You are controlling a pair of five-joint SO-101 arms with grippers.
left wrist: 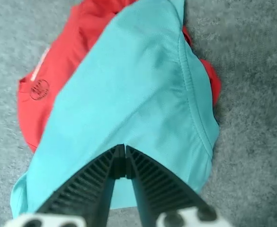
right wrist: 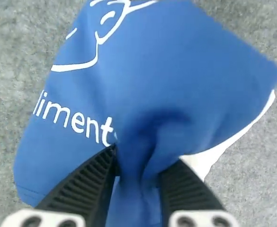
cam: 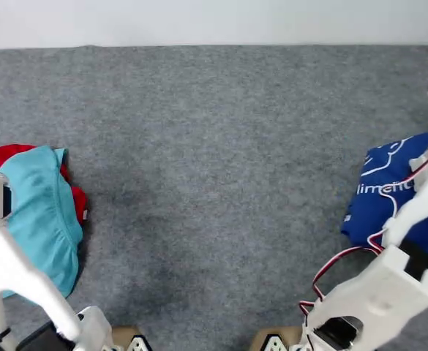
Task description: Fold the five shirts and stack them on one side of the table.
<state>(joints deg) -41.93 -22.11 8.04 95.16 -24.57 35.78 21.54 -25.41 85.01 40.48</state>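
Right fingers [right wrist: 81,184], pointing down, pinch the blue shirt [right wrist: 166,71] (left fingers [left wrist: 91,179] pressed together above teal shirt [left wrist: 138,85]).

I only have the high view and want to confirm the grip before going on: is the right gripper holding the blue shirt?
Observer: Yes. The right gripper has a bunched fold of the blue shirt between its fingers.
Operator: Anything beneath that shirt?
Observer: A white cloth pokes out from under its edge.
Operator: And the left gripper?
Observer: The left gripper is shut, with its tips well above the teal shirt. I cannot tell whether any cloth is pinched.
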